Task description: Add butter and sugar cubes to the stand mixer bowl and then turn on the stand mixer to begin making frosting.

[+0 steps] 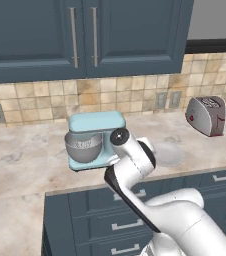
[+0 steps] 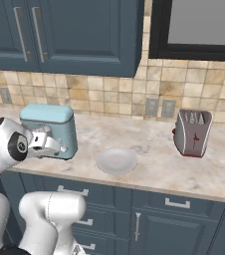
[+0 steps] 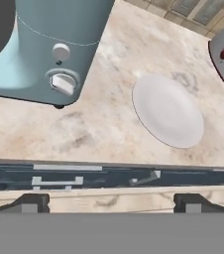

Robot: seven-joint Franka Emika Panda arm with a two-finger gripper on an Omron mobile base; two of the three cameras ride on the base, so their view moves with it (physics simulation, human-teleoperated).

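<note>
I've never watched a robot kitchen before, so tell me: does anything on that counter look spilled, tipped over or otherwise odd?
Nothing stands out. The stand mixer, its bowl, the white plate and the toaster all sit upright and tidy on the counter, with no spills.

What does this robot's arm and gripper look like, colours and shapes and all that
The arm is glossy white with rounded, bulbous shells and dark bands at the joints, one capped by a round dark disc with a pale centre. No loose cables or markings show. The gripper ends in two small, dark, blocky finger tips.
</note>
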